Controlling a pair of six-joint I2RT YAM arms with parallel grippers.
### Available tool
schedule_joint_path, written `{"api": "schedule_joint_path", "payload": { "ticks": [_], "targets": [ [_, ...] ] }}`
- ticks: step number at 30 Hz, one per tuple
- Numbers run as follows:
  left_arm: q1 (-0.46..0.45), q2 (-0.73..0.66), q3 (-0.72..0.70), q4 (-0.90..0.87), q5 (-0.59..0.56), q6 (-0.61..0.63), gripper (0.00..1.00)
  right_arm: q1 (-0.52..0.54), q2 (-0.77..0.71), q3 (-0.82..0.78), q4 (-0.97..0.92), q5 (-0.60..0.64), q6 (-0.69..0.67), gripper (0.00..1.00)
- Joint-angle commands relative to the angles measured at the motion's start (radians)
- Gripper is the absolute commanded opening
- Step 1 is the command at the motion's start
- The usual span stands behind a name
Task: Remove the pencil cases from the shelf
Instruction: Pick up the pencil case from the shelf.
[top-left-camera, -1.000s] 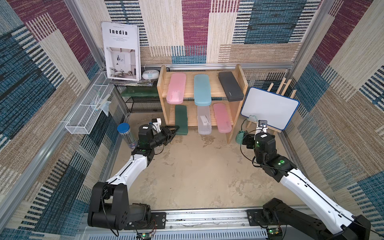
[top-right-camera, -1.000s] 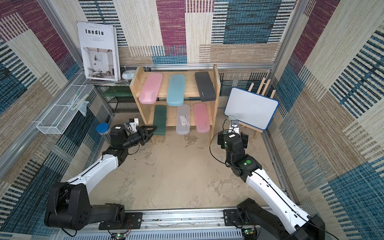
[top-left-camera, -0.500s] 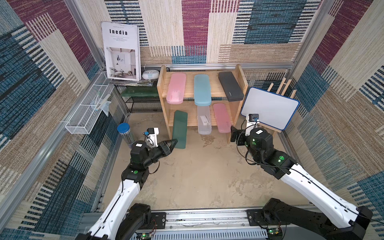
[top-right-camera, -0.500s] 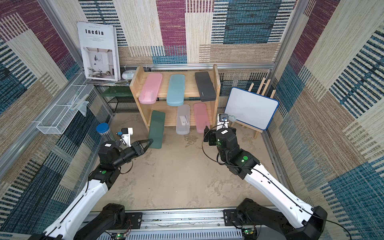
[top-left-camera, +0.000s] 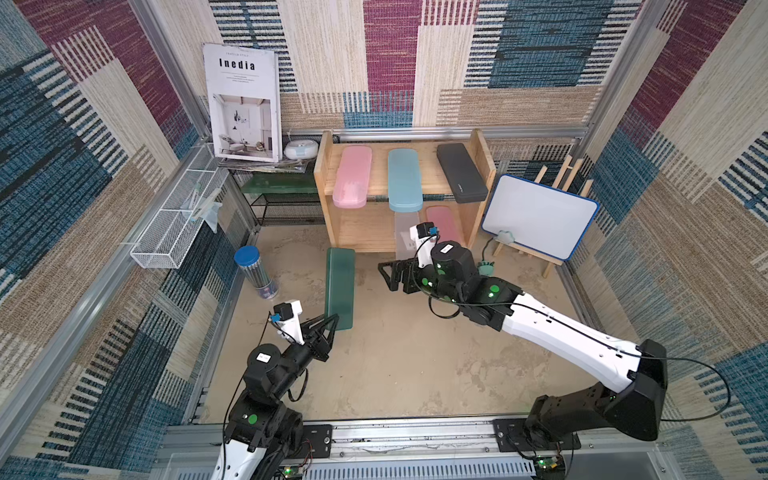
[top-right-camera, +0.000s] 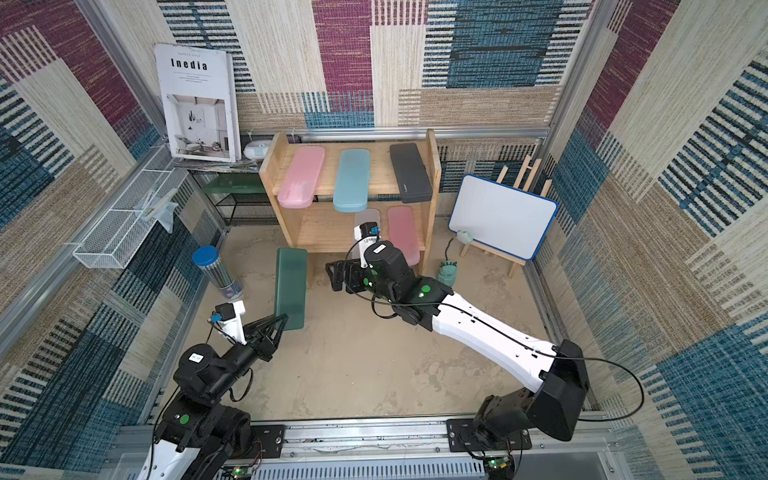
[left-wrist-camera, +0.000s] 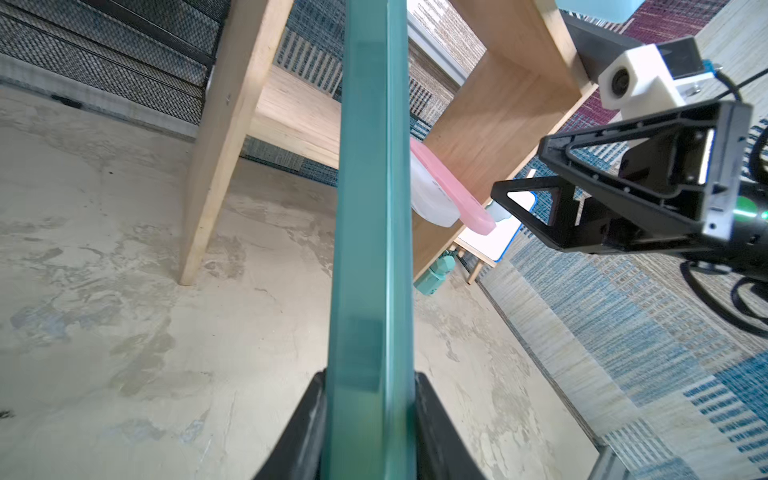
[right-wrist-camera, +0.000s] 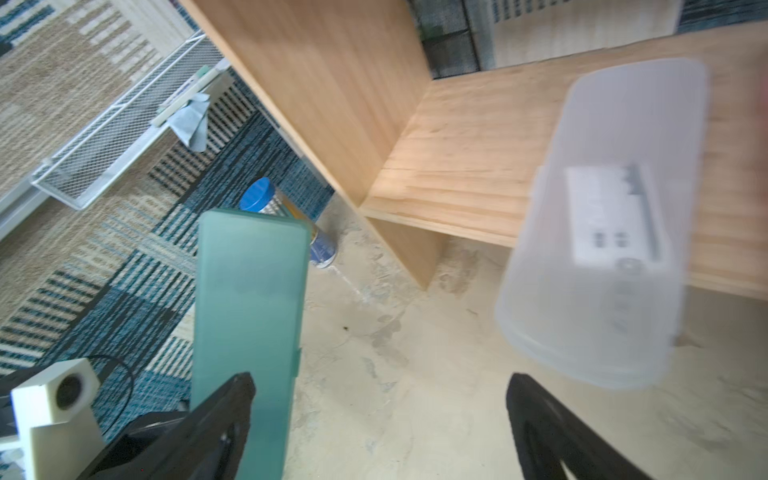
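In both top views, the left gripper (top-left-camera: 328, 326) clamps the near end of the dark green case (top-left-camera: 340, 286), held clear of the shelf (top-left-camera: 365, 228) over the tabletop (top-left-camera: 415, 353). The right gripper (top-left-camera: 386, 277) hovers empty, jaws wide, near the frosted clear case (top-left-camera: 402, 228) on the lower tier. In the left wrist view, both fingers (left-wrist-camera: 299, 432) pinch the green case edge-on. In the right wrist view, the wide fingers (right-wrist-camera: 220, 411) stand apart from the clear case. We judge the green case's removal nearly done: close the right gripper on it, taking it over from the left.
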Motion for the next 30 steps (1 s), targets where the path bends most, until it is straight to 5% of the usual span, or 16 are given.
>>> {"api": "schedule_joint_path", "payload": {
  "ticks": [1, 15, 26, 30],
  "targets": [
    [-0.002, 0.004, 0.019, 0.004, -0.044, 0.032, 0.28, 0.031, 0.053, 0.054, 0.052, -0.102, 0.059, 0.99],
    [-0.003, -0.001, 0.021, 0.004, -0.047, 0.033, 0.27, 0.097, 0.329, 0.280, -0.028, -0.192, 0.097, 0.99],
    [-0.003, -0.010, 0.015, -0.002, -0.055, 0.028, 0.28, 0.109, 0.384, 0.288, -0.010, -0.216, 0.100, 1.00],
    [-0.005, -0.007, 0.013, -0.002, -0.054, 0.029, 0.28, 0.112, 0.392, 0.284, 0.015, -0.236, 0.102, 0.92]
  ]
}}
